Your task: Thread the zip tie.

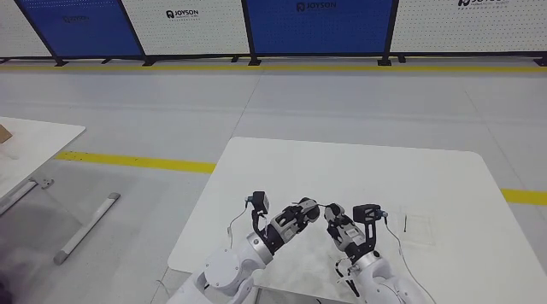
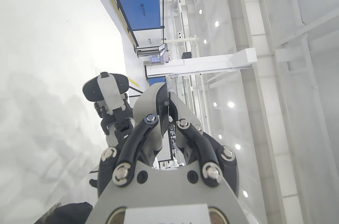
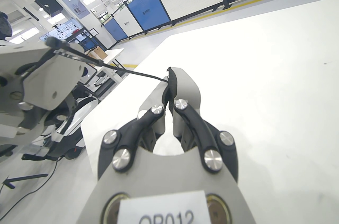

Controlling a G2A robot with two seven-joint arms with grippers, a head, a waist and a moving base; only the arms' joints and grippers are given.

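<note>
A black zip tie (image 3: 119, 69) runs as a thin strap from my right gripper (image 3: 169, 79), which is shut on one end, towards the left arm's body (image 3: 39, 76). Its blurred head (image 3: 51, 41) shows just above that arm. My left gripper (image 2: 167, 103) stands shut with a thin dark strip, apparently the zip tie, between its pads. The right arm (image 2: 108, 103) sits close beside it. In the top view the left gripper (image 1: 309, 211) and the right gripper (image 1: 330, 215) face each other tip to tip above the white table's (image 1: 342, 167) near edge.
A clear flat packet (image 1: 419, 227) lies on the table right of the grippers. A thin black cable (image 1: 397, 248) hangs by the right arm. Another white table (image 1: 34, 142) stands far left, and blue and white partition panels (image 1: 316, 5) line the back.
</note>
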